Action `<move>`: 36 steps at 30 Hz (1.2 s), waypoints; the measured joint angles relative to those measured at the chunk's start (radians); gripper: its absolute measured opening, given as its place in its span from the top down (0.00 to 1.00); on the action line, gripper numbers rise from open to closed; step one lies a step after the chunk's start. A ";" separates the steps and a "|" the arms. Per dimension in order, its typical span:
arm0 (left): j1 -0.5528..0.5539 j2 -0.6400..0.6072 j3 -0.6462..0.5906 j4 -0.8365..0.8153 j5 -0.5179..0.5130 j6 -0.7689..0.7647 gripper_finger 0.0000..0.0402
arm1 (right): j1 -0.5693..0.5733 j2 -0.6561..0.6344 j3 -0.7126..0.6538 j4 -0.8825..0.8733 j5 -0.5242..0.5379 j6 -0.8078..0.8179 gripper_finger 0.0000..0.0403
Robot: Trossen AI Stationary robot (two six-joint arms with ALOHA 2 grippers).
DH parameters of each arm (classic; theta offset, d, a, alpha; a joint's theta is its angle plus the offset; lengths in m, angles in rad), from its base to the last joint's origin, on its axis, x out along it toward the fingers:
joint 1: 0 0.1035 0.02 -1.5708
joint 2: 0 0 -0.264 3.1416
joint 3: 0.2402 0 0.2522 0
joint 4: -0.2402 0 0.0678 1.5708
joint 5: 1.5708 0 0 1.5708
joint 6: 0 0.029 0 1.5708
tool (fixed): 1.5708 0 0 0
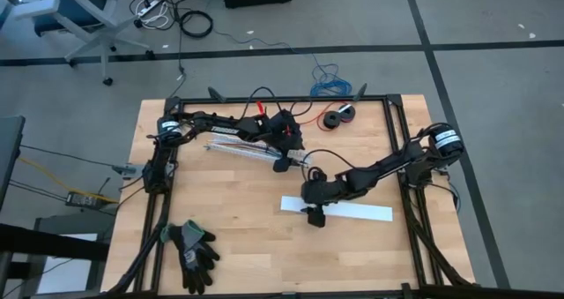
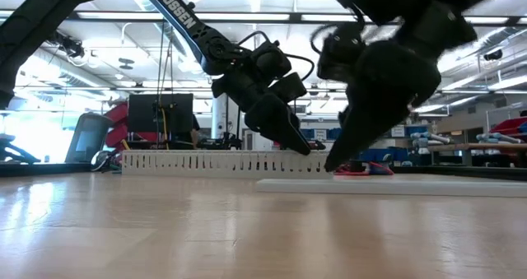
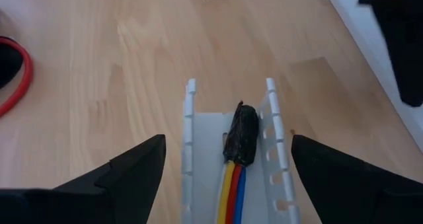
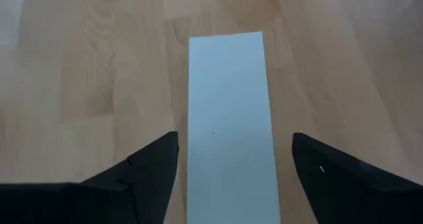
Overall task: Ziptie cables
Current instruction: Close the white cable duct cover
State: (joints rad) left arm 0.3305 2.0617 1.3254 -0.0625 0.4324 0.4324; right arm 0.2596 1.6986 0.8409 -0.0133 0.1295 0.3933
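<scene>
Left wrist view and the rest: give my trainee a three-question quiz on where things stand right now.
1. True or false: the cables lie inside the slotted white cable duct.
2. What does the open right pincer straddle? A) a black glove B) a flat white cover strip C) a red wire spool
3. Fill in: the left pincer stands ____ around the duct's end.

Key: 1 true; 2 B; 3 open
</scene>
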 joint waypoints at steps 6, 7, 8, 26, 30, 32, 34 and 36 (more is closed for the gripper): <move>0.000 0.000 0.000 -0.020 0.000 -0.002 0.16 | 0.000 0.001 0.126 -0.196 -0.003 -0.035 0.30; 0.000 0.000 0.000 -0.020 0.000 -0.007 0.16 | 0.000 0.001 0.133 -0.203 -0.005 -0.035 0.30; 0.000 0.000 0.000 -0.020 0.000 -0.017 0.16 | 0.000 0.001 0.134 -0.206 -0.013 -0.035 0.30; -0.005 -0.001 0.000 -0.041 -0.021 -0.052 0.16 | -0.008 0.105 0.134 -0.084 0.016 -0.053 0.29; -0.006 -0.001 0.000 -0.046 -0.028 -0.052 0.16 | -0.008 0.104 0.135 -0.076 0.016 -0.046 0.30; -0.006 -0.001 0.000 -0.045 -0.029 -0.052 0.16 | -0.008 0.104 0.134 -0.073 0.018 -0.037 0.31; -0.006 -0.001 0.000 -0.044 -0.029 -0.052 0.16 | -0.008 0.104 0.134 -0.066 0.018 -0.011 0.32; -0.006 -0.001 0.000 -0.046 -0.031 -0.052 0.16 | -0.008 0.104 0.134 -0.068 0.021 0.031 0.33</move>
State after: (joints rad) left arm 0.3248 2.0605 1.3254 -0.1088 0.4017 0.3801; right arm 0.2516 1.8027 0.9752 -0.0811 0.1500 0.4247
